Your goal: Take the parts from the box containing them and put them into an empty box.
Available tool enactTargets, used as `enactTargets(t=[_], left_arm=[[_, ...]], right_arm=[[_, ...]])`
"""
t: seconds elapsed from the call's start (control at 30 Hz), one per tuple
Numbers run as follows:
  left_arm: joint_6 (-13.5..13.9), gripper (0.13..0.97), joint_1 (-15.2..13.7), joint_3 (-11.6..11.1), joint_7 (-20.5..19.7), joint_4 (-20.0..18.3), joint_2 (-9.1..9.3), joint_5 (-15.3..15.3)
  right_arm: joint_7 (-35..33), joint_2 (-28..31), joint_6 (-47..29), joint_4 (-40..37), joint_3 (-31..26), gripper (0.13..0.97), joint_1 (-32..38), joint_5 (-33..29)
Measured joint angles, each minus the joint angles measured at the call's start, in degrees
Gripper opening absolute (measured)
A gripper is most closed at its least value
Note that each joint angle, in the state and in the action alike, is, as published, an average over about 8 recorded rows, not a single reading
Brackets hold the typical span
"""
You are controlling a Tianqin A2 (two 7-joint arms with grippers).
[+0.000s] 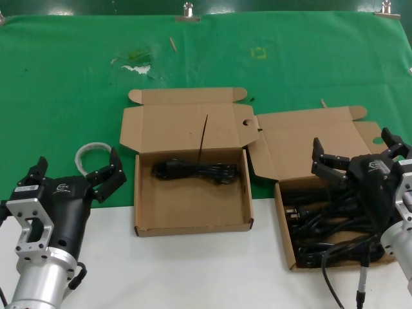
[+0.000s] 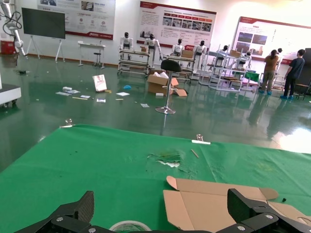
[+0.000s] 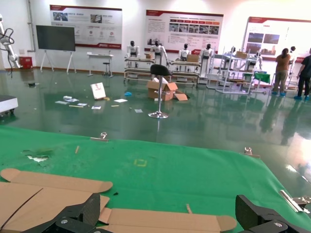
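Black parts (image 1: 328, 225) lie just below right gripper (image 1: 356, 153), fingers spread, empty; left gripper (image 1: 76, 170) spread, farther.

A table is seen with a white front surface (image 1: 193, 270) and a green cloth (image 1: 77, 71) spread over its far part, the cloth being held at the back edge by metal clips (image 1: 188, 11). Two shallow brown cardboard boxes with opened lids are set side by side across the line between cloth and white surface: the middle box (image 1: 145, 215) and, just beside it on the right, a second box (image 1: 284, 235). A clear ring of tape (image 1: 92, 154) is laid on the cloth at the left. A small wooden stick (image 1: 172, 44), white scraps (image 1: 136, 67) and a faint yellow square mark (image 1: 258, 52) are seen farther back on the cloth.
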Motion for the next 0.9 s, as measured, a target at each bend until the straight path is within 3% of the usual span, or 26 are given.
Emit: enactTargets(t=[0.9], left_arm=[[0.00,0.966,0.00,0.00,0.00,0.00,0.00,0.00]], right_arm=[[0.00,0.00,0.00,0.00,0.00,0.966,0.00,0.00]])
